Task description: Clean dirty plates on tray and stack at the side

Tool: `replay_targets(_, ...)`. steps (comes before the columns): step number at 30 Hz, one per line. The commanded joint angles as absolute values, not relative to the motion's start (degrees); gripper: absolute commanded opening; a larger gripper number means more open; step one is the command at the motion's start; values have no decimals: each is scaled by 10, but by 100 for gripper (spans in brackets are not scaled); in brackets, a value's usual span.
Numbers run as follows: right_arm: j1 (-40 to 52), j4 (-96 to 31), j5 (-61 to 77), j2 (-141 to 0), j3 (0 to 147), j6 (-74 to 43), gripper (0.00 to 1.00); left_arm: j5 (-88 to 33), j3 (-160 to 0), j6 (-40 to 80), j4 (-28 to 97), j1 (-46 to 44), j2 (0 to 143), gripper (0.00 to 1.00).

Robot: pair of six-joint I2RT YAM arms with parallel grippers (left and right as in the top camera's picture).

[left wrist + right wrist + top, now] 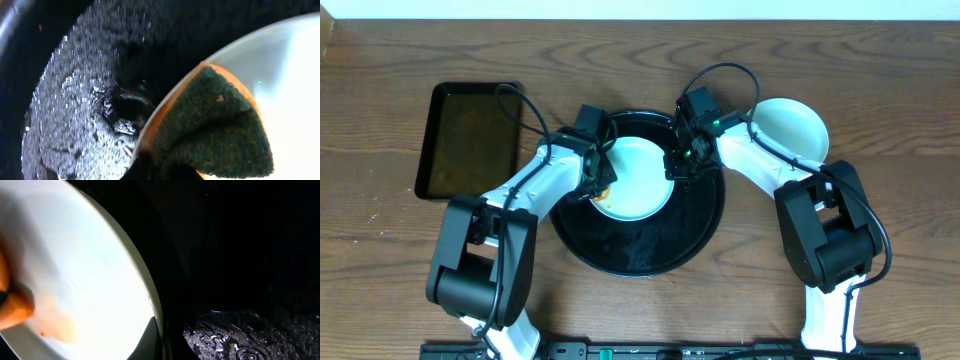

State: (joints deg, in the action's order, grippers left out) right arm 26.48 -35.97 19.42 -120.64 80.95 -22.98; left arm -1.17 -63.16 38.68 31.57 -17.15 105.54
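The round black tray [620,255] sits at the middle of the wooden table [380,230], its floor wet and glistening in both wrist views. A pale mint-blue plate [640,165] lies in the tray's rear half, close to the far rim. The left gripper [601,183] is at this plate's left edge, closed on a sponge [210,125]. The sponge's dark green scouring face and orange backing rest on the plate's rim. The right gripper [680,165] is at the plate's right edge with its fingers pressed together, and whether they nip the rim cannot be told. A faint orange smear [55,320] marks the plate's surface. A second pale plate [795,125] lies on the table just beside the tray's right rim. A rectangular black tray [470,140] lies toward the table's left edge.
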Motion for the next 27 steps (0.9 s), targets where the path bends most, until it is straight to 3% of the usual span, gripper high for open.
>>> replay_targets(1,259,-365,133,-1229,800,-222,1,87,-644,364,318,-133,1063,8)
replay_targets(9,259,-364,133,-1228,807,-222,1,86,-673,356,325,-126,970,8)
replay_targets(19,257,-392,126,-1181,872,-181,1,86,-672,356,431,-126,845,8)
replay_targets(27,260,-463,-15,-1101,941,-119,1,86,-653,356,473,-126,851,8)
